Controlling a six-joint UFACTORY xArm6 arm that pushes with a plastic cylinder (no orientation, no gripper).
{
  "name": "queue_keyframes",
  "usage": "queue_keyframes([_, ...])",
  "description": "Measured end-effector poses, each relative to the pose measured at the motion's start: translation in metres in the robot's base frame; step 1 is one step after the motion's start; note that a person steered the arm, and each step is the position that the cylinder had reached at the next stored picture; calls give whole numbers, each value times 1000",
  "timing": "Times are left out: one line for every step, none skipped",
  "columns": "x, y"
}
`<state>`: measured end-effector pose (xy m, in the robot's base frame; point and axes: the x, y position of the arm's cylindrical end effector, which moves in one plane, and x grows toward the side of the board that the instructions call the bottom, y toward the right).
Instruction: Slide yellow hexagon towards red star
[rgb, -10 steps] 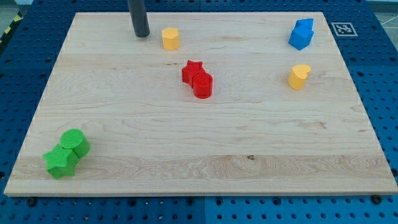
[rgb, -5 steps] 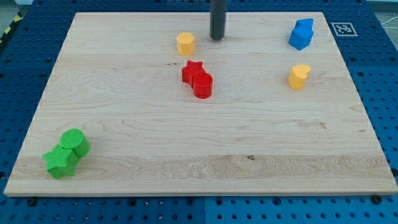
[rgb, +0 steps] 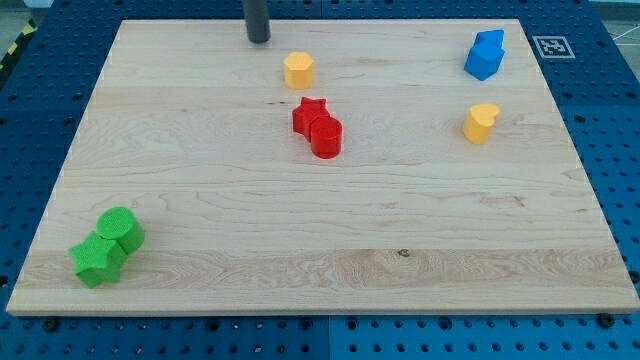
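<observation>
Since half second ago, my tip (rgb: 258, 40) swung leftward; yellow hexagon (rgb: 298, 70) unmoved, down-right of tip, red star (rgb: 311, 112) beyond. No gripper fitted. Risk: off-centre push sends hexagon skidding past star.

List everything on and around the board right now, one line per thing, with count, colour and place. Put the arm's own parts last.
yellow hexagon: 1, yellow, upper middle, just above the red star, apart from it
red star: 1, red, centre, touching the red cylinder
red cylinder: 1, red, at the star's lower right
yellow heart: 1, yellow, the view's right
blue blocks: 2, blue, top right corner, a cube and a triangle touching
green cylinder: 1, green, bottom left
green star: 1, green, bottom left, against the green cylinder
board: 1, light wood, on a blue perforated base
marker tag: 1, black and white, off the top right corner
my tip: 1, dark rod, top edge, up-left of the yellow hexagon, not touching it
</observation>
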<state>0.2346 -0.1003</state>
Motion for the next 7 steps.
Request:
queue_keyframes([26,0])
queue_keyframes([58,0])
queue_keyframes([58,5])
queue_keyframes([58,37])
queue_keyframes([59,66])
queue_keyframes([69,96])
queue_keyframes([93,129])
